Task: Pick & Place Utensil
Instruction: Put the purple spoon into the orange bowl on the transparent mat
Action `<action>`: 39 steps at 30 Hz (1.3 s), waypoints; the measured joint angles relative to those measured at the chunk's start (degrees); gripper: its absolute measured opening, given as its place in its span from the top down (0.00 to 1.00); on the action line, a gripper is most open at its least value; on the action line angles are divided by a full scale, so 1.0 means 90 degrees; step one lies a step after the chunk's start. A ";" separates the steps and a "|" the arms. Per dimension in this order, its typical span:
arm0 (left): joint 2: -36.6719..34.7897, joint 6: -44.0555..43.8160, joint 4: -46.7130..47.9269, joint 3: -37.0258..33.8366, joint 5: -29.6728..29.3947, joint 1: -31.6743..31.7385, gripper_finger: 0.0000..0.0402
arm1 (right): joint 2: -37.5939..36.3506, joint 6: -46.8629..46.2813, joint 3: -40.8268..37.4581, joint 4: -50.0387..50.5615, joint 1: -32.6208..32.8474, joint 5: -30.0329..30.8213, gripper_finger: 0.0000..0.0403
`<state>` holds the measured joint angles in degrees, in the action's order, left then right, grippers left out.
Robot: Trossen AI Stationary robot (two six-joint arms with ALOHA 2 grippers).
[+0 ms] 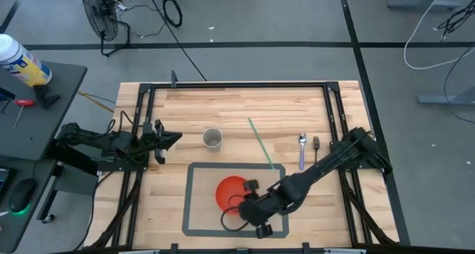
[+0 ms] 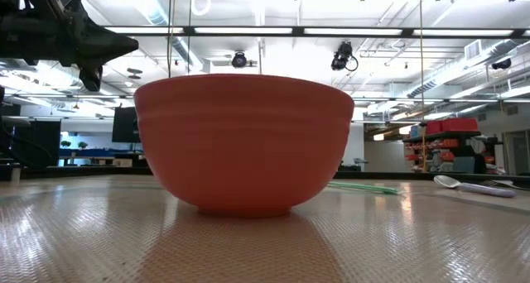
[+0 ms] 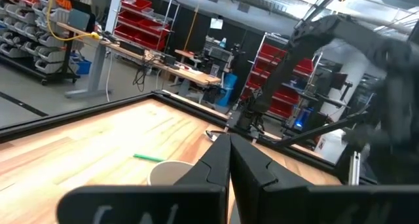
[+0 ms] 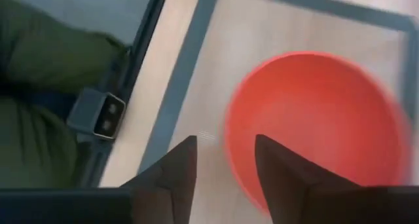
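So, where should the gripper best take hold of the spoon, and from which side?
Probably the spoon by mid-handle, coming straight down from above. It lies flat on the table with the fork close beside, so fingers should close across the thin handle, clear of the bowl end.

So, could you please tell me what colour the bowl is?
Orange-red bowl; clearest in the low view.
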<state>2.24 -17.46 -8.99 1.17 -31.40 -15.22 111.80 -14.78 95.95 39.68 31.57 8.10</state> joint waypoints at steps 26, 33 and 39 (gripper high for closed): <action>0.0000 -0.0159 0.0092 0.0000 0.0003 -0.0002 0.97 | -0.2351 -0.9302 -0.4157 0.3602 -0.1127 0.1612 0.44; 0.0000 -0.0152 0.0093 0.0000 -0.0010 -0.0001 0.97 | -0.2326 -1.0362 -0.5594 0.2532 -0.1718 0.1124 0.44; 0.0000 -0.0146 0.0119 0.0000 -0.0010 -0.0002 0.97 | -0.2324 -1.0297 -0.6056 0.1573 -0.2013 0.1001 0.44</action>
<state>2.24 -18.78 -7.92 1.17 -31.48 -15.25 90.89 -107.45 41.45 53.83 13.45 17.11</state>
